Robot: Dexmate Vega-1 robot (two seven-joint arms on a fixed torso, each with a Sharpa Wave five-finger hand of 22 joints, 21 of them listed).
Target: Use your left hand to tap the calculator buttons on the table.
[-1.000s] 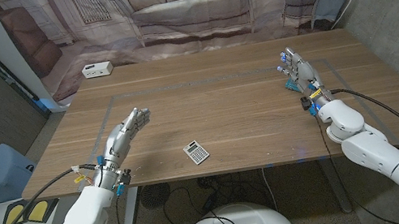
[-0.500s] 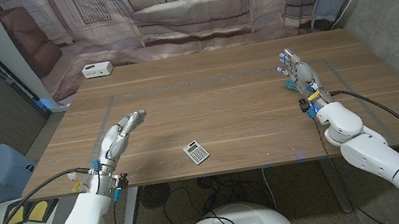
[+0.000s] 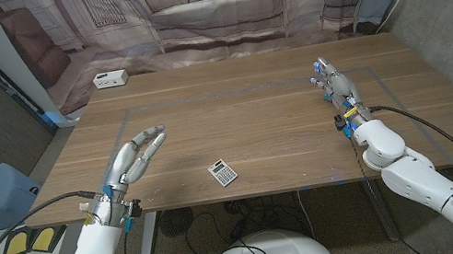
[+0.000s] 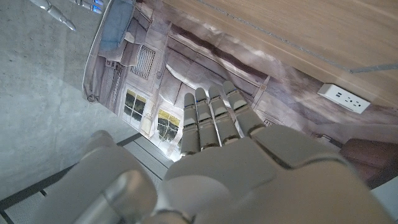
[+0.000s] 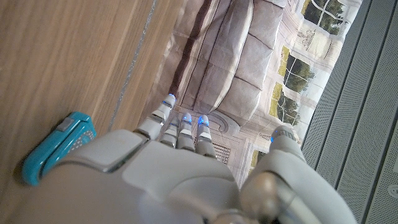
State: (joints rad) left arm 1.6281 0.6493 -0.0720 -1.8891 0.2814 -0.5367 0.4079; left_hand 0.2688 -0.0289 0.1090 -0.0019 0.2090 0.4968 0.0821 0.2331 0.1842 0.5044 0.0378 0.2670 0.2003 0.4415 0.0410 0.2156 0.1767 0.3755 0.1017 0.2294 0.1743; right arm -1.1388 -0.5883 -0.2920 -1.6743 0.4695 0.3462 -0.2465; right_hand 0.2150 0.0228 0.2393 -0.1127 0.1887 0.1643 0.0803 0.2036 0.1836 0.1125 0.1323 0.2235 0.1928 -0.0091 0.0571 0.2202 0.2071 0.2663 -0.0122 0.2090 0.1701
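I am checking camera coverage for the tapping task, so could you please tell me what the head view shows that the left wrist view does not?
Head view alone: the calculator lying near the table's front edge, apart from both hands, and the right hand, fingers extended.

Left wrist view alone: the palm side of the left hand from close up, its fingers straight and together.

Both: the left hand, the wooden table, the white power strip and the printed backdrop.

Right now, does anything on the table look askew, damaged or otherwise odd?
Nothing looks damaged or spilled. The calculator lies flat near the table's front edge, turned at a slight angle to it. The left hand is apart from it, holding nothing. A white power strip sits at the far left corner.
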